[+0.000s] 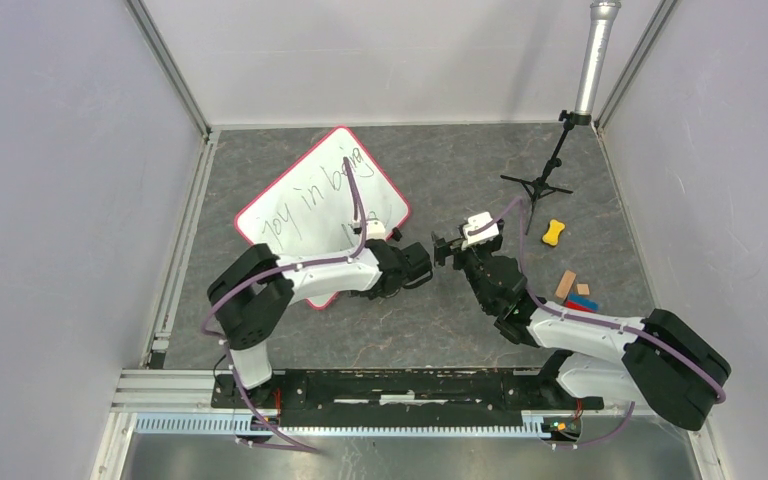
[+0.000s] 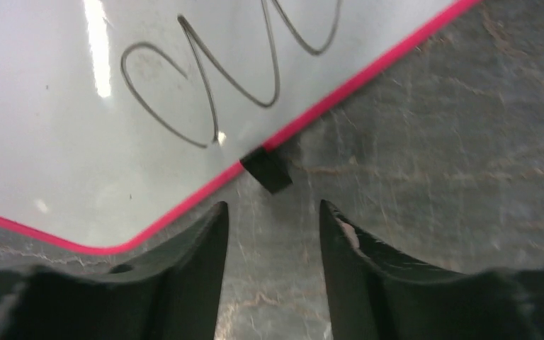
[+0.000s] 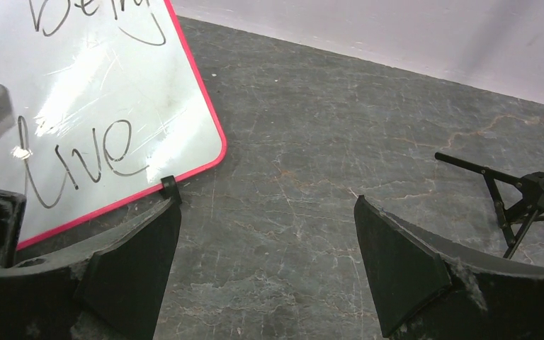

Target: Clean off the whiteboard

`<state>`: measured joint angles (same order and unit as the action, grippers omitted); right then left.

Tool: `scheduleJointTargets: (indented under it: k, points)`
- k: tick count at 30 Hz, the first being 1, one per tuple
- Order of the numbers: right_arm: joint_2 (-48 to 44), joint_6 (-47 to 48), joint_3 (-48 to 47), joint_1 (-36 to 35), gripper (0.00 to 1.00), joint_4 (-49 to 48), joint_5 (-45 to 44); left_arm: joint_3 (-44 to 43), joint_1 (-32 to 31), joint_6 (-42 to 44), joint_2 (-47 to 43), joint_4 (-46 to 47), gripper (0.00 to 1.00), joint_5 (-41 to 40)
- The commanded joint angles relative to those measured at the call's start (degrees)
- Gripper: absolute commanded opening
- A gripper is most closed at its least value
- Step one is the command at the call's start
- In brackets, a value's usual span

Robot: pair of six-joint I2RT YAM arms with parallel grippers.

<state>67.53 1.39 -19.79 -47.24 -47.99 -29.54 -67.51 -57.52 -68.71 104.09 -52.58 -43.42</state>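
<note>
The large flat white whiteboard with its thin red rim lies on the grey table, far left, turned diagonally, its long axis running near-left to far-right. Its near-right edge sits just ahead of the left claw (partly open, empty). The right claw, near that edge, gapes wide, holding nothing.

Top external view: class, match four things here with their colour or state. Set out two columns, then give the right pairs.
1 whiteboard
2 bone-shaped toy
3 tripod stand
4 right gripper

A yellow
B open, holding nothing
C black legs, silver pole
D white with a red rim

Pairs: 1-D, 2-A, 3-C, 4-B
</note>
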Motion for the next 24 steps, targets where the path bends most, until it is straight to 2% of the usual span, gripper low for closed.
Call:
scheduleJointTargets:
  k: [1,5,9,14,16,19,24]
  points:
    - [-1.22,1.07,0.21,0.11,0.98,-1.72,-1.72,1.5,-1.19,3.1,-7.64,-1.31,0.61,4.74]
    - [-1.01,1.51,-0.39,0.13,0.98,-0.54,-2.16,3.26,-1.18,11.43,-13.18,1.51,0.71,11.72]
    - [0.07,1.3,-2.58,0.13,0.98,2.88,-4.55,6.82,-1.19,21.19,-22.89,7.41,0.82,20.19]
    - [1.87,-3.83,-5.31,1.04,0.98,9.02,-16.96,10.85,-1.14,33.32,-35.92,14.86,0.92,29.13]
    - [0.92,-10.43,-7.26,3.34,0.98,17.09,-19.5,11.22,-1.18,37.01,-39.44,15.54,0.95,30.76]
    - [-2.64,-16.52,-5.75,7.99,0.98,25.06,-18.66,12.55,-1.06,41.3,-43.92,17.63,0.99,31.63]
    - [-9.4,-23.91,-2.81,22.05,0.98,34.3,-10.49,15.65,-0.97,44.47,-47.53,21.64,1.0,33.0]
